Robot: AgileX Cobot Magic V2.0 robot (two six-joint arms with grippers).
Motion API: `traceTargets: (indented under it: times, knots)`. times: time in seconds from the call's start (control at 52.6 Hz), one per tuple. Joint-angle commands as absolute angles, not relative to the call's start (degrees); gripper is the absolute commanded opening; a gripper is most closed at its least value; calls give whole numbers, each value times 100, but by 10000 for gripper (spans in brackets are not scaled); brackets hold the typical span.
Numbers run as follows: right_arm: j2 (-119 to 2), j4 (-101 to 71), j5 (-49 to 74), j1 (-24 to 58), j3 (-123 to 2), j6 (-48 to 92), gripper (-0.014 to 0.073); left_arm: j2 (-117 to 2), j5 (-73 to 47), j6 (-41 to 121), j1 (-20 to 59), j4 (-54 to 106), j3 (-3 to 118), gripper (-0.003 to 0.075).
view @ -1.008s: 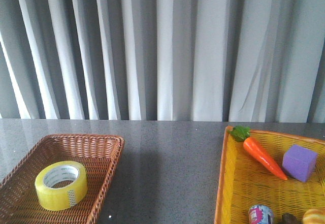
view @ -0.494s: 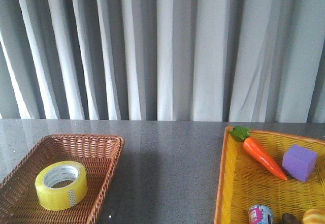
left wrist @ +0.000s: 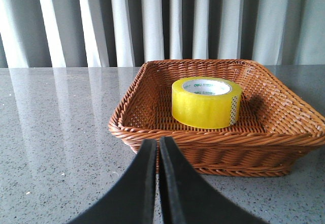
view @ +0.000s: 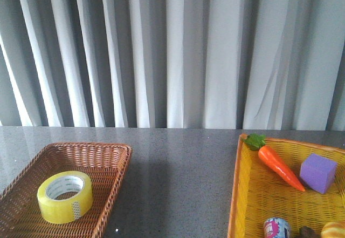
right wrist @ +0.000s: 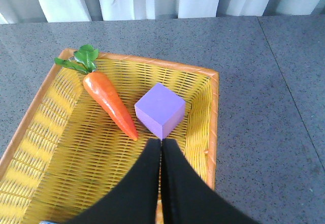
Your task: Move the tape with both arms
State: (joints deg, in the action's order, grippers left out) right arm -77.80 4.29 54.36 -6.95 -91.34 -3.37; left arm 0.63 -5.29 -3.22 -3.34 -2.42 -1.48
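The yellow tape (view: 64, 196) lies flat in the brown wicker basket (view: 110, 160) at the left of the table. It also shows in the left wrist view (left wrist: 205, 102), inside the basket (left wrist: 152, 132). My left gripper (left wrist: 157, 144) is shut and empty, over the table in front of the basket's near rim, apart from the tape. My right gripper (right wrist: 161, 145) is shut and empty above the yellow basket (right wrist: 210, 132), just short of the purple cube (right wrist: 160, 109). Neither arm shows in the front view.
The yellow basket (view: 237, 195) at the right holds a toy carrot (view: 276, 162), a purple cube (view: 318, 173), a small can (view: 276, 228) and other items at the bottom edge. Grey speckled tabletop (view: 178, 184) lies between the baskets. Curtains hang behind.
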Motion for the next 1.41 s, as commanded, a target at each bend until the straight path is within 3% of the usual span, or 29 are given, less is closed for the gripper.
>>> traceTargets:
  times: [0.0,0.685,0.78,1.046,1.388]
  knots:
    - [-7611,458,5108,-735,-9271,-274,-8,159,-119,-390,-338,-232,-18,-7]
    - [-7354,264,4675,-735,-8959,-223,-8,159,-119,-390,-338,-232,-18,-7]
    - [-6797,104,3632,-735,-8041,-229,-8,159,-120,-390,-338,-232,-18,-6]
    - [-4003,46,538,-735,-3980,-252,-8,159,-120,-390,-338,-232,-18,-6]
    - [-789,51,-210,-735,-557,-252,-8,159,-120,-390,-338,-232,-18,-7]
